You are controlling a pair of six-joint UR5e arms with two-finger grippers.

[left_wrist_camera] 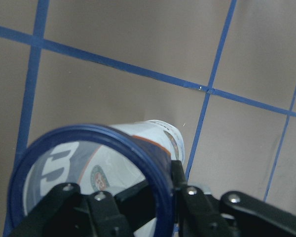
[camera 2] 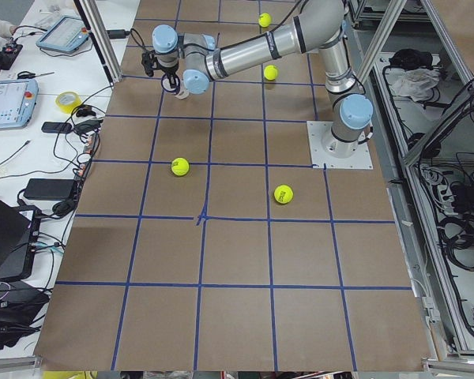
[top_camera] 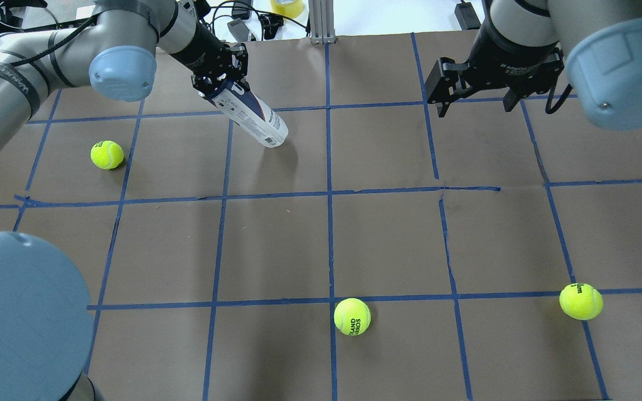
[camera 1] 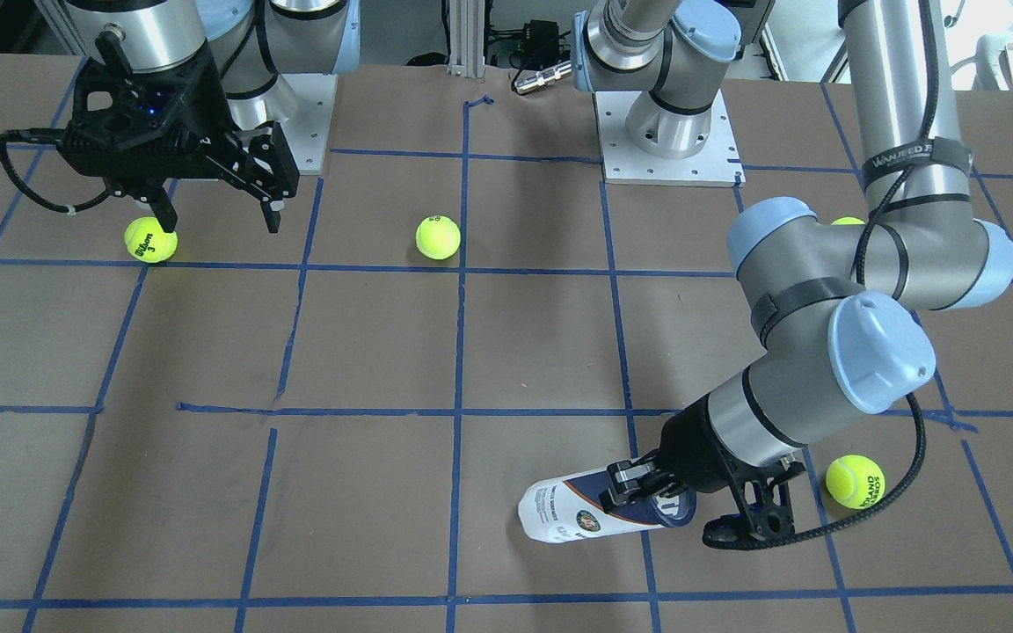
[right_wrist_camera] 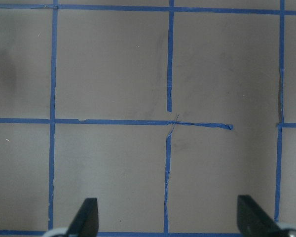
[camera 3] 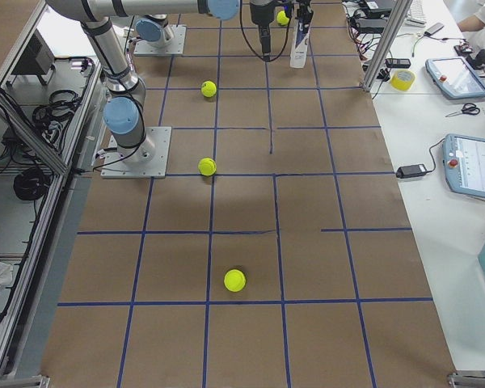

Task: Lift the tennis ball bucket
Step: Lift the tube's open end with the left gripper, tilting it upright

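Observation:
The tennis ball bucket (top_camera: 254, 120) is a clear tube with a white and navy label and a dark blue rim. My left gripper (top_camera: 220, 78) is shut on its rim end and holds it tilted, with the closed end pointing down over the table. In the front view the gripper (camera 1: 640, 491) grips the tube (camera 1: 572, 514) at its open end. The left wrist view shows the rim (left_wrist_camera: 89, 173) between the fingers (left_wrist_camera: 187, 192). I cannot tell if the lower end touches the table. My right gripper (top_camera: 474, 106) is open and empty, high above the table (right_wrist_camera: 168, 217).
Loose yellow-green tennis balls lie on the brown table: one near the left arm (top_camera: 107, 155), one at the middle front (top_camera: 352, 316), one at the right front (top_camera: 580, 301). Another shows partly behind the left arm (camera 1: 848, 221). Blue tape lines grid the table.

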